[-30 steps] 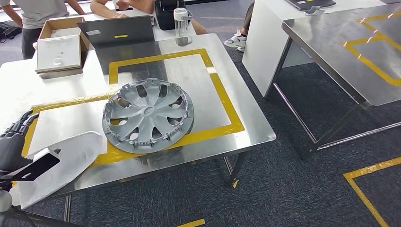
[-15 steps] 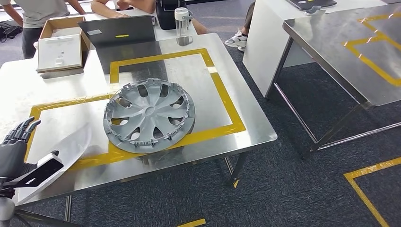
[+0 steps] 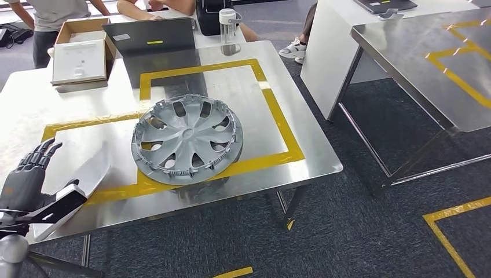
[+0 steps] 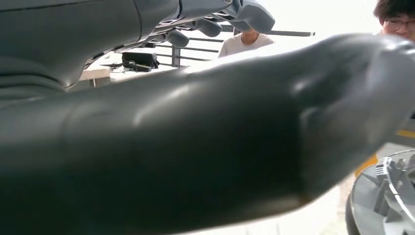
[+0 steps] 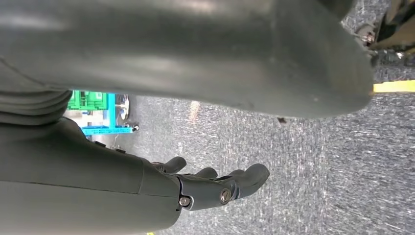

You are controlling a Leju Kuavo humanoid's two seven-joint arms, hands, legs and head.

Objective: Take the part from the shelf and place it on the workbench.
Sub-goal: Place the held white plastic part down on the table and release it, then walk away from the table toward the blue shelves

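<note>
Steel-topped bench (image 3: 301, 147) with yellow tape outline carries the grey plastic wheel cover (image 3: 186, 139), flat at centre, overlapping the tape. Left hand (image 3: 26, 179) at 8 o'clock, fingers spread, holding nothing. Right hand (image 5: 215, 183) hangs empty, fingers apart. Placement looks complete; only arm retreat remains.

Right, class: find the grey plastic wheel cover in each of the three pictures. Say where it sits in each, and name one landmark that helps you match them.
Head view: the grey plastic wheel cover lies flat on the steel workbench, overlapping the yellow tape outline.
Left wrist view: its ribbed edge shows in the lower right corner, past the left hand.
Right wrist view: not in it.
Shared landmark: the yellow tape beside the cover, in the head and left wrist views.
</note>
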